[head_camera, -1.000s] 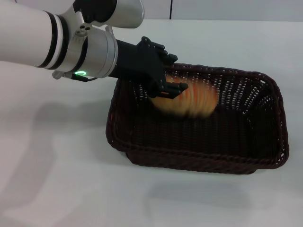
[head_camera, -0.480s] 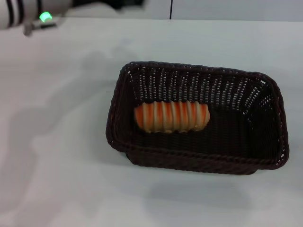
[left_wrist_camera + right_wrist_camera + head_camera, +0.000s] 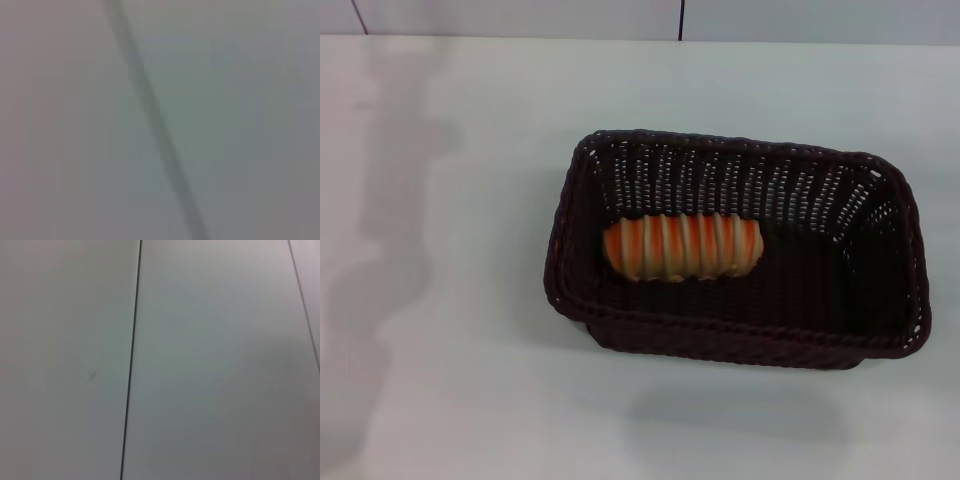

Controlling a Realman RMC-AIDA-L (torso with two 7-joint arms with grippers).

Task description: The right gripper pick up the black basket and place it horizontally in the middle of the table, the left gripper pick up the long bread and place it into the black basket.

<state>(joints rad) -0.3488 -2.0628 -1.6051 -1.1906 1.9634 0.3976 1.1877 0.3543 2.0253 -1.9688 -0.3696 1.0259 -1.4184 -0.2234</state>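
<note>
The black basket (image 3: 880, 330) lies lengthwise across the middle of the white table (image 3: 450, 330) in the head view. The long bread (image 3: 682, 246), tan with orange and cream stripes, lies flat inside the basket toward its left half, parallel to the long sides. Neither gripper shows in any view. Both wrist views show only a pale panelled surface with a dark seam (image 3: 131, 370).
A wall with a dark vertical seam (image 3: 680, 18) runs along the table's far edge. Soft shadows fall on the left part of the table (image 3: 370, 280).
The left gripper let go of the bread inside the basket, pulled back up and to the left, and has left the head view. The bread now lies still.
</note>
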